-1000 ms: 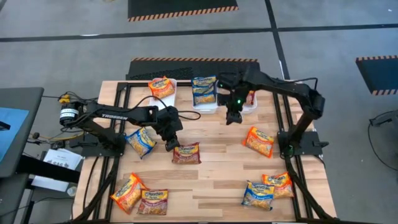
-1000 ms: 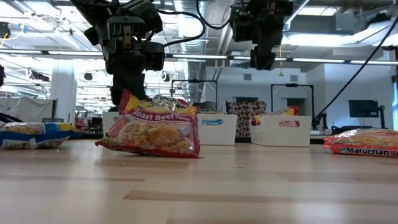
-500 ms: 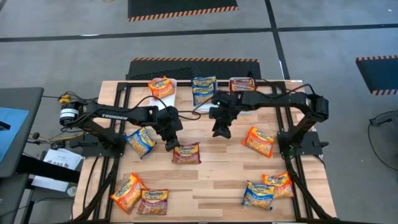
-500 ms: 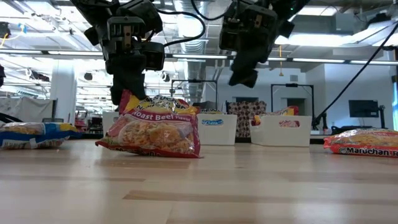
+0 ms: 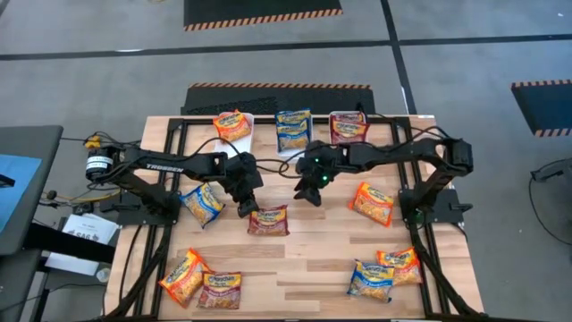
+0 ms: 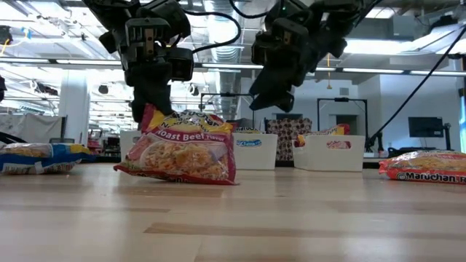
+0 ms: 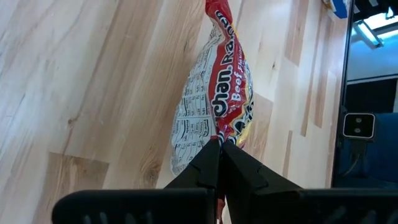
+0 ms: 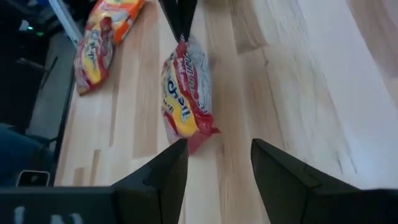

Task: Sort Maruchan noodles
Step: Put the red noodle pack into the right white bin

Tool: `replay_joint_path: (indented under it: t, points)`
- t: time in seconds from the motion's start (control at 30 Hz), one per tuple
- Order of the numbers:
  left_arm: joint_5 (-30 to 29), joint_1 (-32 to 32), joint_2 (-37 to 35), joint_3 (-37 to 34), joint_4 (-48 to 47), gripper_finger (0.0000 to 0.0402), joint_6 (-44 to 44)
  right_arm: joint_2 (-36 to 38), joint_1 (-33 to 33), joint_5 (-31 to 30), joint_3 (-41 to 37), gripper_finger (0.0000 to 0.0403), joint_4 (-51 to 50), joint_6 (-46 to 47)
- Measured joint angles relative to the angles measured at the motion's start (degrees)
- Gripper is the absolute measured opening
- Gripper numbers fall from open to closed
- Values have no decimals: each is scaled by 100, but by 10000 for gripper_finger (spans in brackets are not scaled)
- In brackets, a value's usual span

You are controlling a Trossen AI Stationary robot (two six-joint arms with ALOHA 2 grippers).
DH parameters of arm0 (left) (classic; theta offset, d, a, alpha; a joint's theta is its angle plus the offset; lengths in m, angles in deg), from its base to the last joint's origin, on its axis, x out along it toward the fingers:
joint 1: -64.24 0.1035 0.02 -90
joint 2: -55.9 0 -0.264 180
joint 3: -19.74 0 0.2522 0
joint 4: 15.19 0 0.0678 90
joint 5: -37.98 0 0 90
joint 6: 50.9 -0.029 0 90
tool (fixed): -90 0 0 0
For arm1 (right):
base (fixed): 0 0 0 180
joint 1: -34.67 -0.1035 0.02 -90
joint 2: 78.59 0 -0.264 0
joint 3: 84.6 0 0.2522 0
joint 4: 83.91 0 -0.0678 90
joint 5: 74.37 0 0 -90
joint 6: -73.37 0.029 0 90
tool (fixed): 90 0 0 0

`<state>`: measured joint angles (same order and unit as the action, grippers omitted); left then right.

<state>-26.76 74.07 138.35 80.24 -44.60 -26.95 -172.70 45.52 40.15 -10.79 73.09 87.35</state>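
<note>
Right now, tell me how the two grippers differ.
The left gripper is shut on the dark red beef packet, pinching its edge; the right gripper is open and holds nothing. The left is raised with the packet; the right hangs above the table. Both are dark and two-fingered.

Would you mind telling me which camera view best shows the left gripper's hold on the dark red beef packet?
The left wrist view: the left gripper is shut on the dark red beef packet's edge. The low view shows the packet tipped up, one edge touching the table. The high view hides the pinch; the right wrist view shows it from afar.
</note>
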Motion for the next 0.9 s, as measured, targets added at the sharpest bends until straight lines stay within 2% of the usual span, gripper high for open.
replay_joint_path:
  t: [0.1, 0.37, 0.63, 0.9]
  points:
    - [-2, 0, 0, 0, 15, 0, 0, -173, -101, -254, -107, 201, 427, 38]
    - [-6, -12, 0, 2, 75, 0, -17, -802, -280, -214, -132, 201, 1332, 358]
    - [-6, -13, 0, 2, 160, 0, 39, -1197, -324, 226, -131, 201, 2185, 552]
    - [-158, -13, 0, 2, 315, 0, 66, -1213, -324, 403, -131, 201, 2235, 542]
